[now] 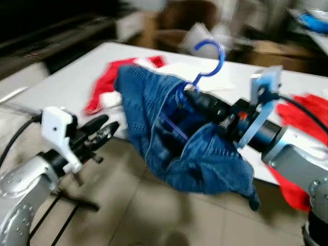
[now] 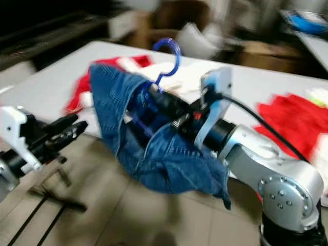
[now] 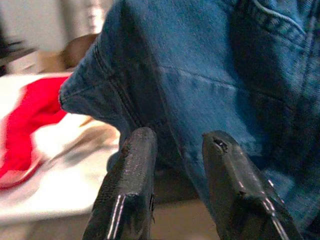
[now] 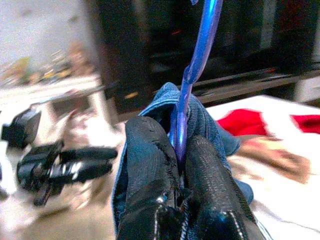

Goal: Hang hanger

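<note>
The right gripper [image 4: 177, 150] pinches the neck of the blue hanger [image 1: 210, 60], its two fingers pressed against the thin plastic from either side. The hanger is held up in the air over the near edge of the white table [image 1: 66, 77], with its hook pointing up and away from the robot. A denim jacket is draped on the hanger and over the right gripper, and the cloth sags down past the table edge toward the tiled floor [image 1: 154, 215].

The left gripper [image 1: 100, 130] is held out at the robot's left, in front of the table edge and just beside the hanging jacket. Its fingers [image 3: 130, 195] are slightly spread with an open gap between them, and they hold nothing; in the left wrist view the denim hangs close ahead of the tips.

On the table behind the jacket lies a red cloth [image 1: 105, 89], and another red cloth [image 2: 294, 120] lies at the right, spilling over the near edge. The floor below the jacket is open. The far background is blurred.
</note>
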Available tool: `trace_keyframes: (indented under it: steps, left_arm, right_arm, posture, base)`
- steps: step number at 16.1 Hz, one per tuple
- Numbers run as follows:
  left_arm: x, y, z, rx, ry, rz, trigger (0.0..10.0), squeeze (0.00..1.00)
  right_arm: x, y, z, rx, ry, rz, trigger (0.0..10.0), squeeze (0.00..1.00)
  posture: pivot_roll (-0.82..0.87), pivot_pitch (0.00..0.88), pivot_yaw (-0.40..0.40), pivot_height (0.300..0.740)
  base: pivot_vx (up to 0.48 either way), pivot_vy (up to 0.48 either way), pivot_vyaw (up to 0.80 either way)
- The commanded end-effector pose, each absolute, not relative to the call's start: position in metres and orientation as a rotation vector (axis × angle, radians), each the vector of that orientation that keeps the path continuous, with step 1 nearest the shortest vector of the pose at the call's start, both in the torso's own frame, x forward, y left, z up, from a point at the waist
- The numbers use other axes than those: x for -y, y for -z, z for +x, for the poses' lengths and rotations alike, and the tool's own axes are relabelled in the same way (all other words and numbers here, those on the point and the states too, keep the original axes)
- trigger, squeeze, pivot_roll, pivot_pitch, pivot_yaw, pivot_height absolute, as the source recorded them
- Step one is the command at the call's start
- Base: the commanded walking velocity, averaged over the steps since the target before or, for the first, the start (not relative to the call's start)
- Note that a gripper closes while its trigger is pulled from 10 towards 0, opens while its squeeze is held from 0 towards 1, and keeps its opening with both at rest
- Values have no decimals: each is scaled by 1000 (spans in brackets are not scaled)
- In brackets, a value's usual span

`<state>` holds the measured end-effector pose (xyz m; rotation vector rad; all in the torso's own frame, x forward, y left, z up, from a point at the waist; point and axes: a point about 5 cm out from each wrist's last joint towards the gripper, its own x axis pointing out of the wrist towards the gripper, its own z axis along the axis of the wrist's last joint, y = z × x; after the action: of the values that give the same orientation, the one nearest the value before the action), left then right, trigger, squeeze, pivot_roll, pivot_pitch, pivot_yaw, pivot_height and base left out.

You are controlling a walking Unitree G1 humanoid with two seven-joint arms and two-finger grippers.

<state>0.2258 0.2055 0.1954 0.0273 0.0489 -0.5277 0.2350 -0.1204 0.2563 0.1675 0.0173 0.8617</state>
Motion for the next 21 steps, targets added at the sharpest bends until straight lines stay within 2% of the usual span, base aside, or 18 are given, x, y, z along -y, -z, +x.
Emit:
trace_keyframes:
  steps: [1,4,6,9,11,12,16,21]
  left_arm:
    - [-210,-197,227,-44,479,61,10000,0]
    - [-195,-187,239,-61,409,85,10000,0]
    - [-189,-176,244,-79,388,105,10000,0]
    - [-193,-171,259,-71,289,87,10000,0]
    - [-197,-160,261,-82,209,52,10000,0]
    - [-193,-156,261,-92,225,77,10000,0]
    - [-172,-146,265,-97,274,112,10000,0]
    - [-160,-132,264,-107,263,148,10000,0]
  right_arm:
    - [118,-249,236,-38,-865,156,10000,0]
    - [119,-222,245,-74,-797,119,10000,0]
    - [118,-208,243,-80,-778,175,10000,0]
    - [118,-190,241,-96,-721,253,10000,0]
    - [125,-160,243,-160,-599,241,10000,0]
    - [131,-145,246,-183,-522,200,10000,0]
    - [135,-129,249,-201,-444,210,10000,0]
    - [134,-115,270,-198,-359,184,10000,0]
  posture:
    - [-29,0,10,719]
    - [-27,0,19,719]
    - [-46,0,39,719]
    - [-38,0,38,719]
    - [-53,0,45,719]
    - [-53,0,46,719]
    - [-67,0,37,719]
    - [-55,0,-4,719]
  base:
    - [0,0,800]
    - [0,0,800]
    - [0,0,800]
    - [0,0,800]
    - [0,0,800]
    - [0,0,800]
    - [0,-65,800]
    - [0,-478,800]
